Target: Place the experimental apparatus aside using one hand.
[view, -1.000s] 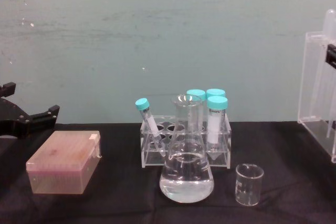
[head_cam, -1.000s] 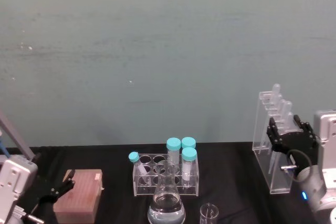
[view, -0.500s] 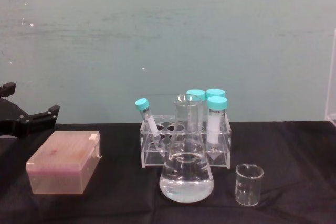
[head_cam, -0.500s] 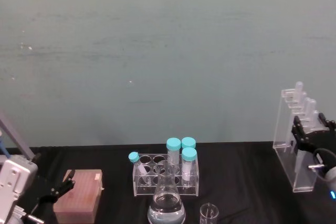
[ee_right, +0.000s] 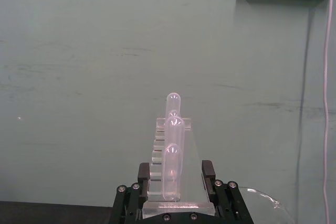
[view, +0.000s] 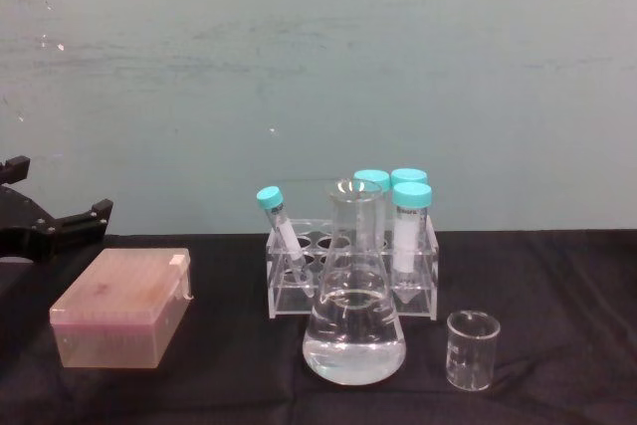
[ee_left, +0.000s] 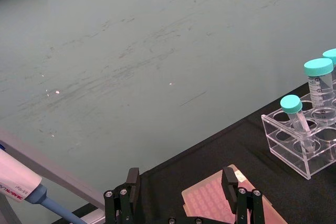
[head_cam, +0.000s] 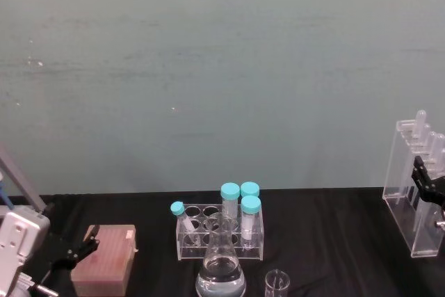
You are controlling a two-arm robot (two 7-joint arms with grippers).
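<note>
Right wrist view shows the right gripper (ee_right: 176,174) clamped across the narrow width of the pipette rack (ee_right: 173,145), whose tall tubes rise upright from between its fingers. I cannot tell whether the rack touches the table. The beaker (view: 471,348) and conical flask (view: 354,316) stand well to this gripper's left. The left gripper (view: 55,226) hangs open and empty beyond them, just beside the pink tip box (view: 121,308).
</note>
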